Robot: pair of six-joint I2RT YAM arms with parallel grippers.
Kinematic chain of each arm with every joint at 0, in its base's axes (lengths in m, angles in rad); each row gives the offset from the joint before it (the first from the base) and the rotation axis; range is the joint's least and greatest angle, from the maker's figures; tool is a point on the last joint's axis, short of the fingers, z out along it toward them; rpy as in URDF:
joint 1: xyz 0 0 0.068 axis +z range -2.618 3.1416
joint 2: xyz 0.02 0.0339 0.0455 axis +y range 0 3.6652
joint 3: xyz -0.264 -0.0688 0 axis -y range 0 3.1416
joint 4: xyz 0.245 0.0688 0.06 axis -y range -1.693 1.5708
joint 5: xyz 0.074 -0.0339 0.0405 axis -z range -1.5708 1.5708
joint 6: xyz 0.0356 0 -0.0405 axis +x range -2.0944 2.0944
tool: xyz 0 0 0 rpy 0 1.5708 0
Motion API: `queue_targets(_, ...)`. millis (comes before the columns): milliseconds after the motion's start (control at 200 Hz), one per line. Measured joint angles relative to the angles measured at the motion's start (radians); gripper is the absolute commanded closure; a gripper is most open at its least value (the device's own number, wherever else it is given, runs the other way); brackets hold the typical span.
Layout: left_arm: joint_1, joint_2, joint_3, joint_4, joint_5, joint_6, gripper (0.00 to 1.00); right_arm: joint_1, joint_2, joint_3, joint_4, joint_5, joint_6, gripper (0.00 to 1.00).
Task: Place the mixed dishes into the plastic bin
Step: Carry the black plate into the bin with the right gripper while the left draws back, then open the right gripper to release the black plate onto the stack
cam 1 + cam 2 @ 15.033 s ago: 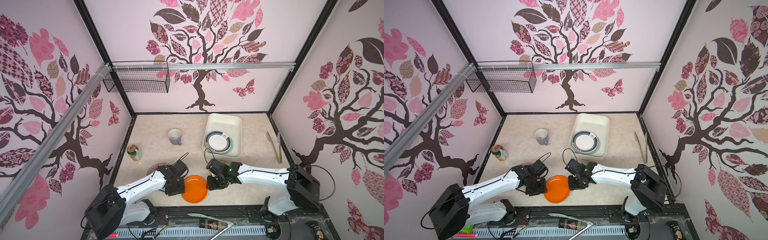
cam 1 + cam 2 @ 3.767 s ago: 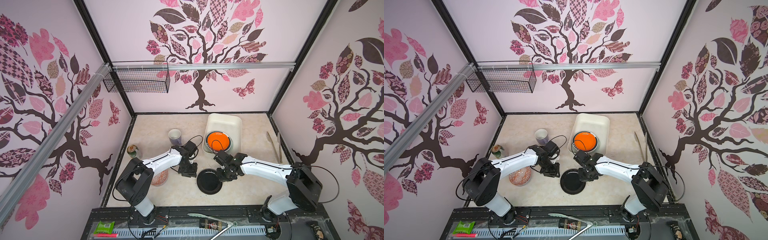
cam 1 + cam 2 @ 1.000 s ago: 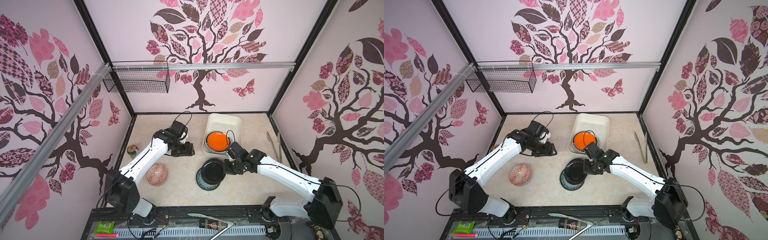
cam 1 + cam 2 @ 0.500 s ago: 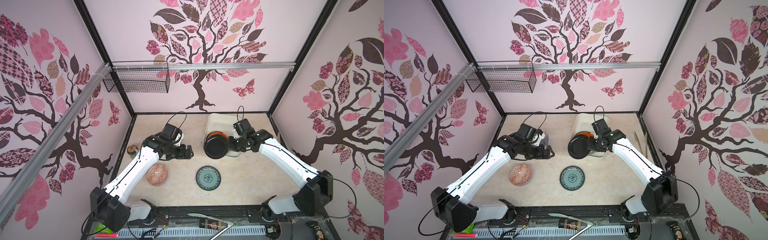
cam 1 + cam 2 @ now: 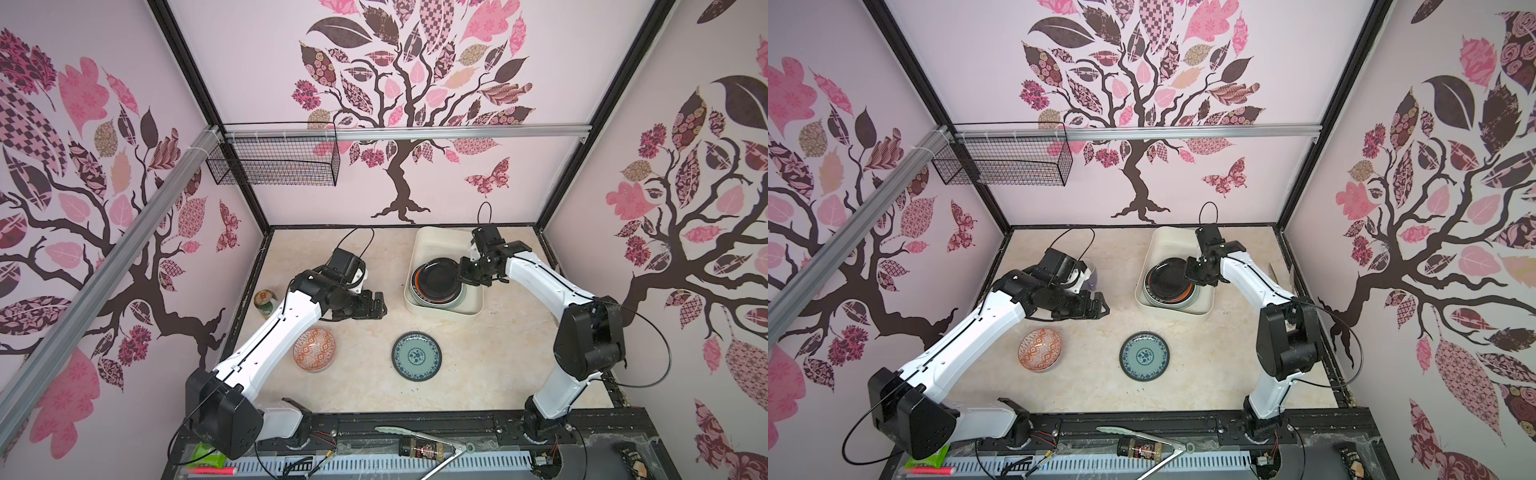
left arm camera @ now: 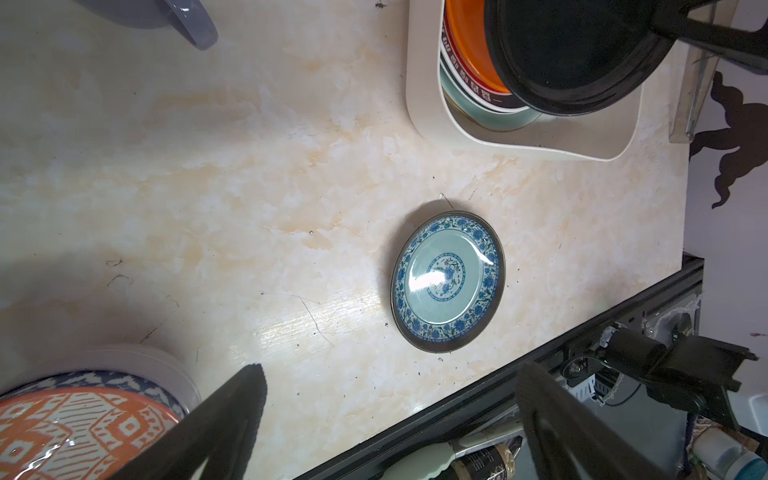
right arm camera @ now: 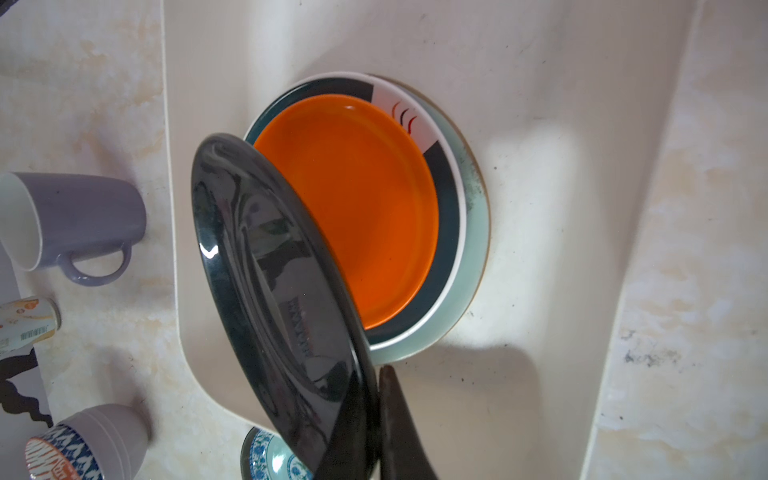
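The step in hand is setting the black plate (image 5: 436, 279) into the plastic bin (image 5: 451, 311), far right on the table (image 5: 498, 374); the right end effector (image 5: 468, 277) is clenched on the plate's right rim, holding it tilted over the orange plate (image 7: 353, 208) atop the stack inside; whether its low edge touches, I cannot tell; next, I judge, it must lower, level and let go. The left end effector (image 6: 390, 372) hangs released, grasping nothing, between lavender mug (image 7: 83, 216) and red-patterned bowl (image 5: 313, 349); these and the mint-green flowered plate (image 5: 416, 355) lie outside the bin.
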Motion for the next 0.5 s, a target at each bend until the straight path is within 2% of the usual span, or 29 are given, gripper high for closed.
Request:
queue_targets(355, 0.000, 0.090, 0.001, 0.007, 0.037, 0.001, 0.02, -0.041, 0.157, 0.083, 0.036, -0.080, -0.019, 0.95)
queue_targets(415, 0.000, 0.101, 0.002, 0.008, 0.042, 0.000, 0.02, -0.040, 0.169, 0.082, 0.037, -0.095, -0.020, 0.89)
queue_targets(500, 0.000, 0.110, 0.002, 0.010, 0.044, 0.001, 0.02, -0.038, 0.177, 0.082, 0.042, -0.109, -0.018, 0.73)
